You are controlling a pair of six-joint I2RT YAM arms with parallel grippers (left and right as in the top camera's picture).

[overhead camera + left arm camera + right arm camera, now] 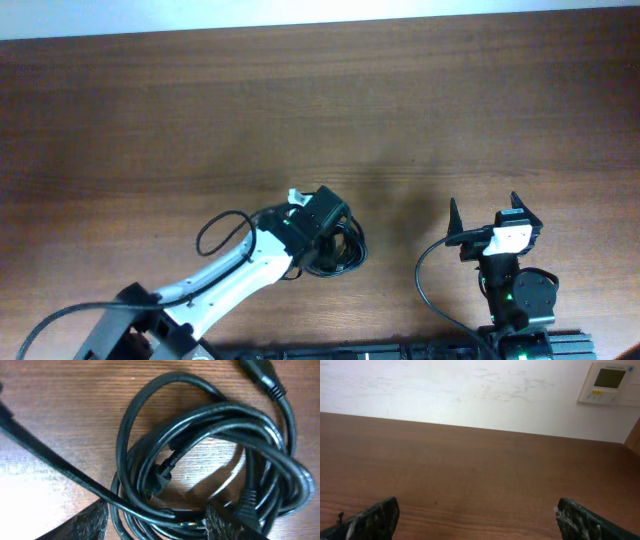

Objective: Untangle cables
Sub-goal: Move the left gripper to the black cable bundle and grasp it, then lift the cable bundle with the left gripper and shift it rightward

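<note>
cables (338,250): one tangled black bundle on the desk (150,120), near edge, roughly centre, just left of the midline. Not separated, loops overlap throughout.

left hand (325,222): directly over the bundle, on its far-left side. In the wrist view the coil (200,450) fills the frame. The fingers (87,522) stand apart, down at the near part of the coil with several strands in the gap. Jaws open, nothing clamped as far as I can see.

Ends visible in the wrist view: a moulded plug (260,375) at far right and a small connector (160,477) inside the loops.

right hand (483,207): spread wide, holding nothing, over bare desk well to the right of the bundle. Its wrist view shows only wood, a white wall and a wall panel (610,382) at far right.
</note>
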